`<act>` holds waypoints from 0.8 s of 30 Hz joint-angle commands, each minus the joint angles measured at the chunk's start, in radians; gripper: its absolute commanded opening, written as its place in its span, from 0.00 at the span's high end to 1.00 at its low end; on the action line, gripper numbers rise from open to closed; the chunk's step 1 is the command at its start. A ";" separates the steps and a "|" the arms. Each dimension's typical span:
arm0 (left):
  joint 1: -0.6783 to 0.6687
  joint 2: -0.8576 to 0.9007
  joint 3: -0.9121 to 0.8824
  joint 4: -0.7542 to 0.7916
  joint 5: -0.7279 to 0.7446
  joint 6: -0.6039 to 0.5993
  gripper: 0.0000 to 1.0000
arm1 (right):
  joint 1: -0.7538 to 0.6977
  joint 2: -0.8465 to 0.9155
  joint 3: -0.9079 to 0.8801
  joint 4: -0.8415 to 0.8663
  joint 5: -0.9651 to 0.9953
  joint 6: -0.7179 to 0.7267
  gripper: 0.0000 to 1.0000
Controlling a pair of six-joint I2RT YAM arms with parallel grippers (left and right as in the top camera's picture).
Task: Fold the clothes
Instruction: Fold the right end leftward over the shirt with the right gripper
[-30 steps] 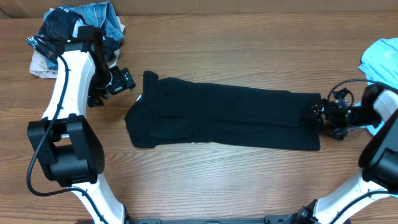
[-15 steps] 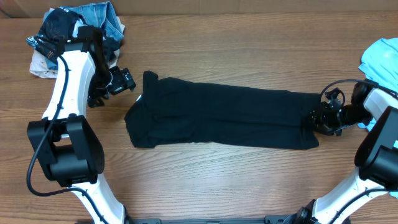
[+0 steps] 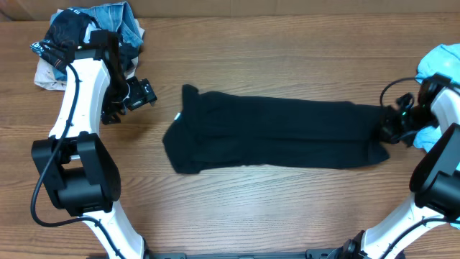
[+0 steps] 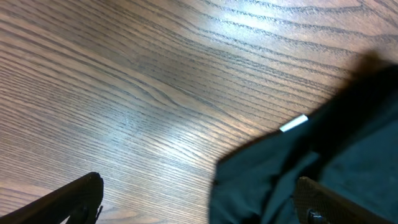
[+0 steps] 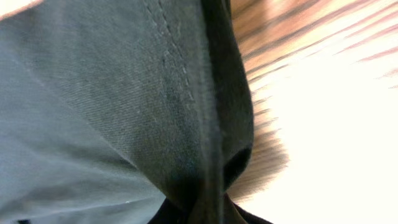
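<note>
While right fingers (image 3: 393, 126) pinch one end of the black trousers (image 3: 273, 137), a long strip across the counter (image 3: 273, 65), left fingers (image 4: 68, 199) hang spread near the waist; thin pinch may slip; one-sided pull may bunch folds.

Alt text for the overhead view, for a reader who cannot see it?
A pair of long black trousers lies across a wooden table, its right end pinched in the shut right end effector. The open left end effector is clear of the trousers' left end; a clothes pile sits at top left, a light blue T-shirt at the right edge.
</note>
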 commanded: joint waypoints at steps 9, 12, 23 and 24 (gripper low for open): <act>-0.003 0.001 0.005 -0.005 0.007 0.022 0.00 | 0.140 -0.005 0.148 -0.098 0.251 0.119 0.96; -0.003 0.001 0.005 -0.006 0.007 0.022 0.00 | 0.190 -0.005 0.148 -0.105 0.286 0.156 0.96; -0.003 0.001 0.005 -0.006 0.007 0.022 0.00 | 0.355 -0.005 0.146 -0.155 0.299 0.209 0.96; -0.003 0.001 0.005 -0.006 0.007 0.022 0.00 | 0.373 -0.005 0.146 -0.157 0.299 0.211 0.96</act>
